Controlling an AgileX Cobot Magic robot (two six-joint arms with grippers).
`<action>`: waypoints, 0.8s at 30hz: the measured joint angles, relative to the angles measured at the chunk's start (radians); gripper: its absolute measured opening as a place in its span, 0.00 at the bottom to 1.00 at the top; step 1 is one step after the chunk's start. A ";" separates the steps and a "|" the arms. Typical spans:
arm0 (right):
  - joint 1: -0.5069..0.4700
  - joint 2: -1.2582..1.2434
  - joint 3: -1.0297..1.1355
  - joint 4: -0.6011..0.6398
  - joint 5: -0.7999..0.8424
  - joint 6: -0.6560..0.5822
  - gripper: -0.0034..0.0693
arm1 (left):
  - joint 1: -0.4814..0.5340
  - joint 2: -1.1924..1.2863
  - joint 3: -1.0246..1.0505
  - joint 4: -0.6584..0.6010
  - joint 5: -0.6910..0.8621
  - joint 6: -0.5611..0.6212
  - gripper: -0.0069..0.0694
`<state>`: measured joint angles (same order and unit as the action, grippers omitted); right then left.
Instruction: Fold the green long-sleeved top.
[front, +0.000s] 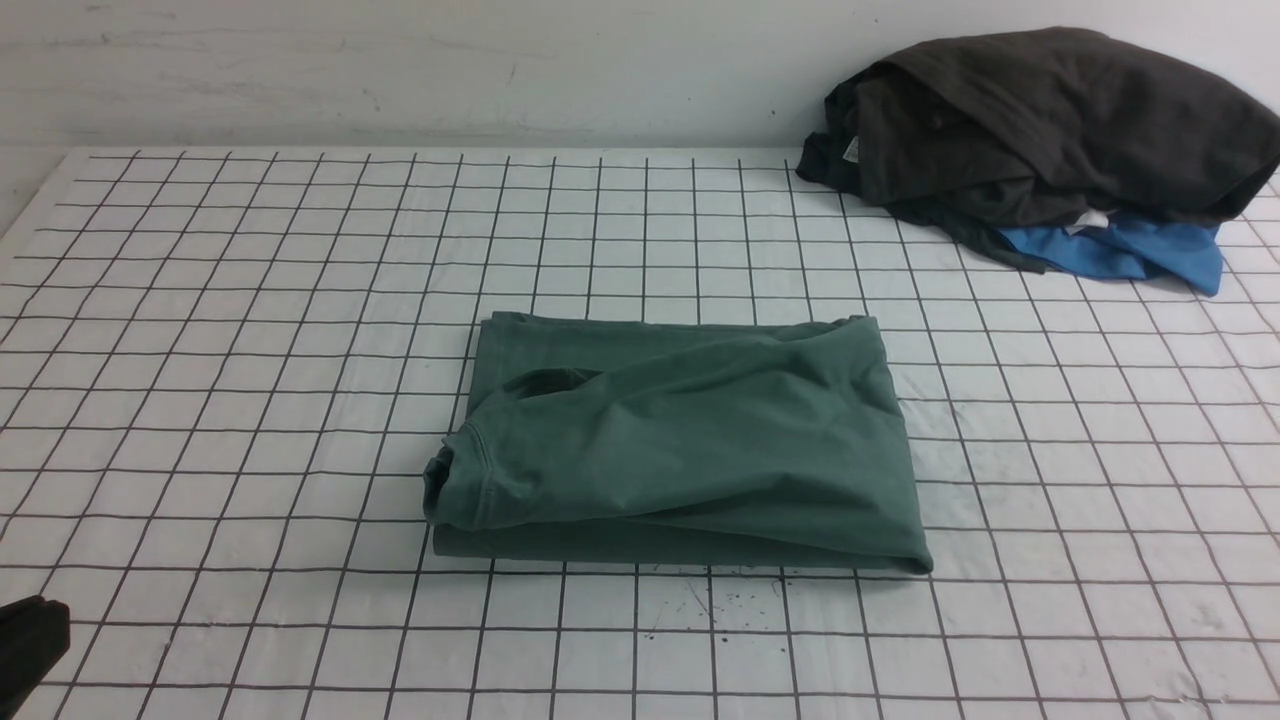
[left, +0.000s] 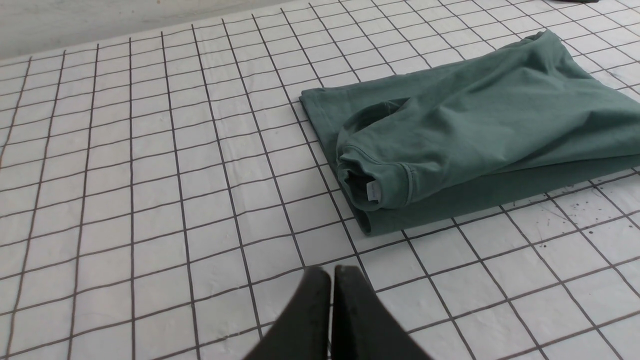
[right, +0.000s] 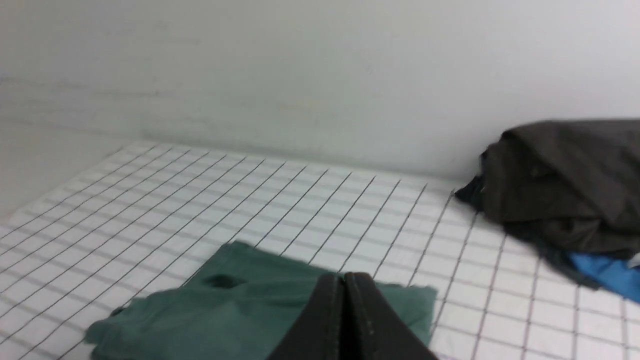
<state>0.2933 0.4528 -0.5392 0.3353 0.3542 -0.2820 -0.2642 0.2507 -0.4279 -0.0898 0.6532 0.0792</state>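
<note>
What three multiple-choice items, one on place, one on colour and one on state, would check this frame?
1. Where is the dark pile of clothes?
A. far right corner
B. near left corner
C. on the green top

2. What colour shows under that pile?
A. red
B. blue
C. yellow

3. How is the green top?
A. spread flat
B. hanging from an end effector
C. folded into a rectangle

Key: 1 A, the dark pile of clothes lies far right on the table; 2 B, the blue garment peeks out; 3 C, the green top lies folded, the left end effector shut and apart.

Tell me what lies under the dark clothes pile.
A blue garment sticks out from beneath the dark pile at its near edge. Most of it is covered, and anything else under there is hidden.
</note>
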 joint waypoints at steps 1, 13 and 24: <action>-0.017 -0.037 0.031 -0.020 -0.029 0.010 0.03 | 0.000 0.000 0.000 0.000 0.000 0.000 0.08; -0.335 -0.438 0.489 -0.404 -0.073 0.419 0.03 | 0.000 0.000 0.000 0.000 0.000 0.000 0.08; -0.340 -0.462 0.566 -0.425 -0.009 0.456 0.03 | 0.000 0.000 0.000 -0.001 0.000 0.000 0.08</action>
<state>-0.0464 -0.0097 0.0268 -0.0898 0.3449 0.1744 -0.2642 0.2507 -0.4279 -0.0909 0.6532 0.0792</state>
